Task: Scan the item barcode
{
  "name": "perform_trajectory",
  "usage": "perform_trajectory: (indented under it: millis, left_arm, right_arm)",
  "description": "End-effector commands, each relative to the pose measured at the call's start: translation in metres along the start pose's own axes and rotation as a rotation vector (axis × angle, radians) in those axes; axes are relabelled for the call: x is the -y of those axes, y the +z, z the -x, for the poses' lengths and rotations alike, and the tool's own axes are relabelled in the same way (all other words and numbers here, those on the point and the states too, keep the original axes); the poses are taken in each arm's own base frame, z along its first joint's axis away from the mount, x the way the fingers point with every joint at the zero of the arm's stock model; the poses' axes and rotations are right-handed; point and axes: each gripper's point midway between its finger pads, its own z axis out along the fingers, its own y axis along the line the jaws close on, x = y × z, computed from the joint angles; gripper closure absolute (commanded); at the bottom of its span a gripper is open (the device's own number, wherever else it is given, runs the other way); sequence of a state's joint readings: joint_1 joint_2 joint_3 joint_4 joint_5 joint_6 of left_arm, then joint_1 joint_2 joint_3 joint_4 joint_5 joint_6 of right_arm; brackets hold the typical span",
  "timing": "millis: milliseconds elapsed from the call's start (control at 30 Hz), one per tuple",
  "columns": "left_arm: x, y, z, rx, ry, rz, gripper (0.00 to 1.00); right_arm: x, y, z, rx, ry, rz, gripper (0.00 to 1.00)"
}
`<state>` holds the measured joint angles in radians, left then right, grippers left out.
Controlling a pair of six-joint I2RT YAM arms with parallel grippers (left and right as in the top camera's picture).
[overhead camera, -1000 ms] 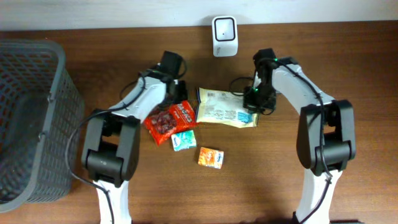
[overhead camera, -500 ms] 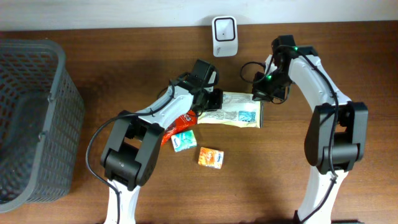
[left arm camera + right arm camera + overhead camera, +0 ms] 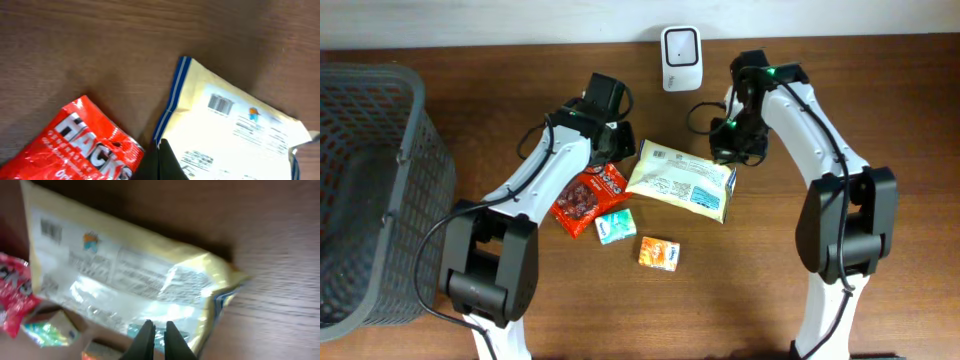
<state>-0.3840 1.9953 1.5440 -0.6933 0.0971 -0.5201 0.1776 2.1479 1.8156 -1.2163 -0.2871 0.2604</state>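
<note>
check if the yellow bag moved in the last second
Yes. The yellow bag has turned clockwise: its right end now lies farther from the scanner, nearer the orange packet.

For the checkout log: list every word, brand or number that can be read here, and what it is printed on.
"HACKS": large white letters on the red bag; the smaller lines under it are blurred.
Fine print and the digits by the barcode on the yellow bag: too small to read.
Print on the teal packet and the orange packet: too small to read.
</note>
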Motion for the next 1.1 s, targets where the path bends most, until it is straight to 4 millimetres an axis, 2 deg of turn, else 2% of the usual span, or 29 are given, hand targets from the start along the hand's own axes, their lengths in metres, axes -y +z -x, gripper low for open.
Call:
perform_trajectory:
  millis: [0,100,167,233,300,367,400,467,533,567,600,667,700,767,800,867,900,933,967,1000,1033,1067]
  left_arm:
    - [0.020,-0.005,-0.010,-0.019,0.027,-0.052,1.00]
    - [0.034,0.006,-0.024,-0.043,0.065,-0.054,1.00]
    - [0.025,0.030,-0.036,-0.100,0.058,-0.028,1.00]
    - [0.021,0.044,-0.046,-0.143,0.054,-0.022,1.00]
    - [0.017,0.054,-0.052,-0.169,0.050,-0.011,1.00]
    - [0.004,0.055,-0.043,-0.128,0.047,0.052,1.00]
    - [-0.005,0.055,-0.037,-0.116,0.040,0.073,1.00]
    - [-0.017,0.050,-0.029,-0.113,0.007,0.075,1.00]
    - [-0.012,0.043,-0.020,-0.112,-0.014,0.018,1.00]
    - [0.002,0.040,-0.021,-0.131,-0.015,-0.055,1.00]
    - [0.013,0.039,-0.024,-0.149,0.002,-0.113,1.00]
    - [0.015,0.039,-0.026,-0.145,0.075,-0.105,1.00]
    - [0.011,0.039,-0.029,-0.153,0.078,-0.084,1.00]
    - [0.006,0.039,-0.029,-0.160,0.069,-0.077,1.00]
    - [0.006,0.039,-0.029,-0.163,0.069,-0.075,1.00]
    - [0.004,0.039,-0.029,-0.162,0.068,-0.067,1.00]
    - [0.001,0.039,-0.027,-0.154,0.066,-0.056,1.00]
    - [-0.003,0.038,-0.024,-0.151,0.055,-0.054,1.00]
    - [-0.007,0.037,-0.022,-0.150,0.047,-0.051,1.00]
    - [-0.010,0.037,-0.021,-0.151,0.038,-0.047,0.92]
    - [-0.015,0.036,-0.019,-0.151,0.027,-0.042,0.56]
    - [-0.021,0.036,-0.016,-0.150,0.015,-0.038,0.39]
  right_arm:
    - [-0.026,0.035,-0.033,-0.099,-0.064,0.061,0.94]
    - [-0.025,0.071,-0.050,-0.127,0.023,0.061,0.96]
    - [-0.019,0.078,-0.058,-0.148,0.028,0.054,0.96]
    - [-0.006,0.080,-0.060,-0.147,0.032,-0.014,0.96]
    - [0.016,0.073,-0.060,-0.146,0.045,-0.124,0.96]
    - [0.025,0.046,-0.050,-0.144,0.078,-0.147,0.96]
    - [0.025,0.027,-0.041,-0.129,0.066,-0.132,0.96]
    - [0.019,0.011,-0.024,-0.078,0.042,-0.111,0.96]
    - [0.002,0.012,-0.004,-0.004,0.016,-0.033,0.96]
    - [-0.004,0.018,0.007,0.034,-0.002,-0.013,0.95]
    - [-0.004,0.022,0.010,0.039,0.015,-0.011,0.95]
    - [0.006,0.042,0.010,0.010,0.045,-0.041,0.96]
    - [0.029,0.055,0.009,-0.007,0.057,-0.148,0.96]
    - [0.047,0.057,0.007,-0.009,0.073,-0.243,0.96]
    - [0.060,0.052,0.006,-0.003,0.090,-0.314,0.96]
    - [0.068,0.032,-0.002,-0.049,0.121,-0.330,0.96]
    - [0.068,0.016,-0.004,-0.058,0.133,-0.332,0.96]
    - [0.065,-0.009,-0.003,-0.057,0.137,-0.329,0.96]
    - [0.063,-0.026,-0.003,-0.060,0.111,-0.327,0.89]
    - [0.062,-0.034,-0.004,-0.068,0.077,-0.327,0.65]
    - [0.062,-0.035,-0.006,-0.080,0.040,-0.325,0.05]
    - [0.063,-0.034,-0.005,-0.081,0.042,-0.326,0.01]
